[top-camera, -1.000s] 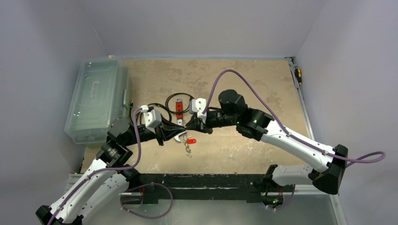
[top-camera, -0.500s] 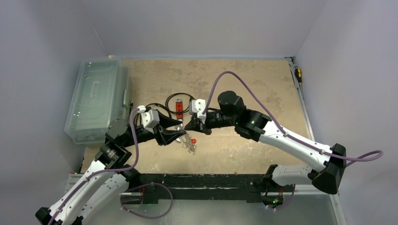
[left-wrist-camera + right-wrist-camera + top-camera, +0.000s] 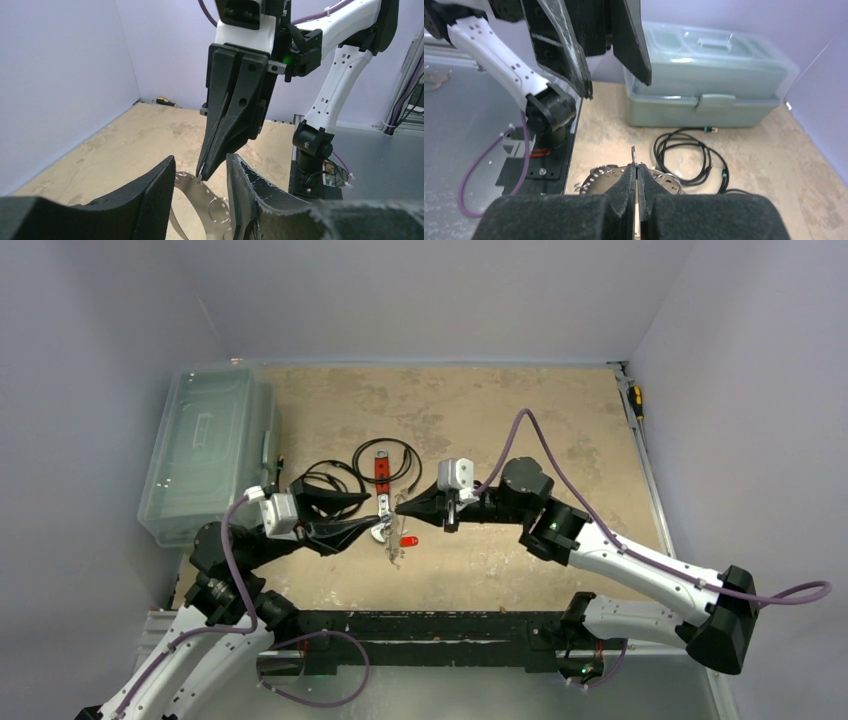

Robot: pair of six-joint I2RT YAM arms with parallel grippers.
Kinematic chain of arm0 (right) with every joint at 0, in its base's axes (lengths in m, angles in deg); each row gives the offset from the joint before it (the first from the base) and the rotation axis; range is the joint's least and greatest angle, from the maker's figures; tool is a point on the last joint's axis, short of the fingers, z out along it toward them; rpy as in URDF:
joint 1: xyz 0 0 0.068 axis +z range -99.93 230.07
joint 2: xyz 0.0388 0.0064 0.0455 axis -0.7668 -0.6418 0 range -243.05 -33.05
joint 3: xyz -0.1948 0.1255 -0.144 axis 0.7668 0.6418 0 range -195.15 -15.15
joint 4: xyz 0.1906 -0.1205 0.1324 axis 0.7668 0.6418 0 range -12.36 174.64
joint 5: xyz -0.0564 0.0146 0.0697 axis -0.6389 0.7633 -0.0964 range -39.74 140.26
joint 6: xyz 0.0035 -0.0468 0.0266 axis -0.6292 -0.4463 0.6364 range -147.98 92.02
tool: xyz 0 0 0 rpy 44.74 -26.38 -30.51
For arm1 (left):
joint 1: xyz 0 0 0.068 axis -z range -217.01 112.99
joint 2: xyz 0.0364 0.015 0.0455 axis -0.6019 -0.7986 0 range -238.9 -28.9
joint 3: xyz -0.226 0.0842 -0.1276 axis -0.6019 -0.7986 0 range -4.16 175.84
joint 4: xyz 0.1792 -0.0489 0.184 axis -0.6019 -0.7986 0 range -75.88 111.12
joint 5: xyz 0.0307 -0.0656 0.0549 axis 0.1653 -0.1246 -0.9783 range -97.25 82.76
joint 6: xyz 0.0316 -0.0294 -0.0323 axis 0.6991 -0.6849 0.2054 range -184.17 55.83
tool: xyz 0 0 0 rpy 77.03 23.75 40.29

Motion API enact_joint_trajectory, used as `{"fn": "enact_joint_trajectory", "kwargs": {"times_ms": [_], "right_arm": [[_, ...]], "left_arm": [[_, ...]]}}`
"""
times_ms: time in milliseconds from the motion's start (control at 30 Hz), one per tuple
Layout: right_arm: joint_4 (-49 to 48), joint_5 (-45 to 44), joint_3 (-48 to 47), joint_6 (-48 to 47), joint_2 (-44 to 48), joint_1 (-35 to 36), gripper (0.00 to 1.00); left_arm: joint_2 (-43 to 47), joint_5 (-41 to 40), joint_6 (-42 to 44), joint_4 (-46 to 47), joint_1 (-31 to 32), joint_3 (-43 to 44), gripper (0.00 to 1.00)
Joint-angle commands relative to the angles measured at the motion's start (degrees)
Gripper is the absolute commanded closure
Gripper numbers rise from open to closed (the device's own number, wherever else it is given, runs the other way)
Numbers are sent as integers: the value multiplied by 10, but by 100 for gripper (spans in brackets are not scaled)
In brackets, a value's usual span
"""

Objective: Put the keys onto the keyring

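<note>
Right wrist: a metal sliver (image 3: 634, 152) was pinched by the right gripper (image 3: 634, 169); the left gripper (image 3: 616, 82) was seen open.
The keys (image 3: 397, 552) beneath were judged light, stiff, slippery, best pinched flatwise.

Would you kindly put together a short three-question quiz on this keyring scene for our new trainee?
1. True or false: the left gripper is shut.
2. Which thing sits at the left edge of the table? A) a translucent lidded box B) a blue bucket C) a cardboard carton
3. Fill in: the right gripper is shut on a ____.

Key
1. False: its jaws stand apart.
2. A
3. thin silvery wire, seen poking out between its closed fingertips in the right wrist view.
</note>
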Motion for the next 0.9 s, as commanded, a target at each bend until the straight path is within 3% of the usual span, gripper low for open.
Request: {"fn": "enact_joint_trajectory", "kwargs": {"times_ms": [0,467,867], "right_arm": [[-137,7,20,41,35,1,100],[-280,106,53,144,31,1,100],[-301,126,42,165,-7,1,100]], "left_arm": [[-1,11,-20,35,3,-4,60],[-7,103,-33,95,3,-24,73],[-4,105,-36,116,3,-35,83]]}}
